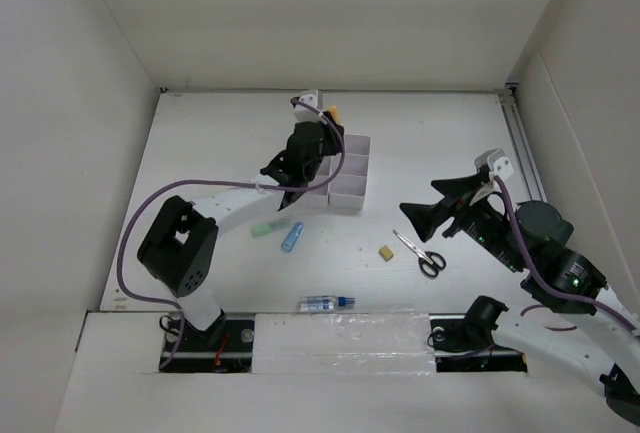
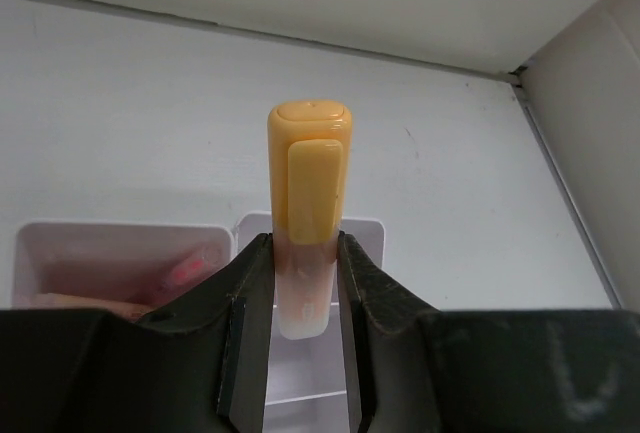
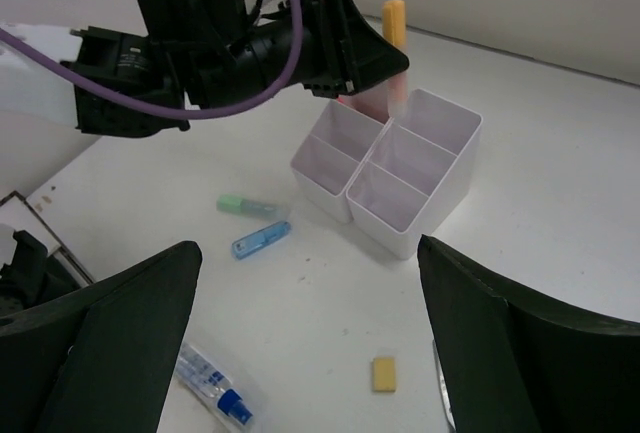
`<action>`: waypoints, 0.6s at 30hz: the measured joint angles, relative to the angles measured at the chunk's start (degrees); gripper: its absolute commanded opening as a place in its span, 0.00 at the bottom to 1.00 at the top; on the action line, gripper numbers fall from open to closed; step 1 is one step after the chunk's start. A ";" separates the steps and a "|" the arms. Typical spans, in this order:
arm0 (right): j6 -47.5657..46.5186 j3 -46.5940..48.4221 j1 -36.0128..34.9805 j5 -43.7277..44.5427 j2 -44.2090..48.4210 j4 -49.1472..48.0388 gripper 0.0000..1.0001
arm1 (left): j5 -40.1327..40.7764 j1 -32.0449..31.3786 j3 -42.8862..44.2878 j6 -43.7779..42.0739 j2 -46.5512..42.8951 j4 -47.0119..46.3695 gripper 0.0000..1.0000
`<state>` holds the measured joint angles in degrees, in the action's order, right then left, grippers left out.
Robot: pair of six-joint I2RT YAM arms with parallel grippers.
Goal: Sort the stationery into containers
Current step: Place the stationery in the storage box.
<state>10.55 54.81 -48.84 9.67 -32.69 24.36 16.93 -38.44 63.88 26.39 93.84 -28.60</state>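
Observation:
My left gripper (image 2: 305, 283) is shut on an orange marker (image 2: 310, 153), upright with its cap on top, above the far end of the white containers (image 2: 362, 227). The top view shows that gripper (image 1: 322, 131) over the organizer's (image 1: 347, 171) far left corner. Pink pens (image 2: 185, 271) lie in the far left compartment. My right gripper (image 1: 417, 196) stands open above the table, nothing between its fingers. Loose on the table are black-handled scissors (image 1: 420, 253), a tan eraser (image 1: 385, 252), a blue tube (image 1: 292, 237), a light green marker (image 1: 268, 227) and a blue-capped bottle (image 1: 326, 303).
White walls close in the table on the left, far and right sides. In the right wrist view the eraser (image 3: 384, 374) and the bottle (image 3: 215, 388) lie nearest, with the blue tube (image 3: 260, 240) and green marker (image 3: 250, 205) beside the containers (image 3: 440, 188).

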 measured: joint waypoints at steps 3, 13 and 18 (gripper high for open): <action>0.28 0.02 0.00 0.00 0.04 0.59 0.95 | 0.31 -1.09 0.44 -1.09 2.08 -0.57 0.00; 0.55 0.00 0.00 -0.02 0.04 1.14 0.95 | 1.64 -2.12 3.23 -4.11 3.08 -6.01 0.00; 1.09 0.00 0.00 -0.02 0.31 1.14 0.95 | 2.25 -2.64 3.78 -5.81 5.57 -7.89 0.00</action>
<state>11.64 54.81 -48.84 9.65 -32.38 25.50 19.18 -41.08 67.66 20.58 99.42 -36.49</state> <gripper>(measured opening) 0.952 0.228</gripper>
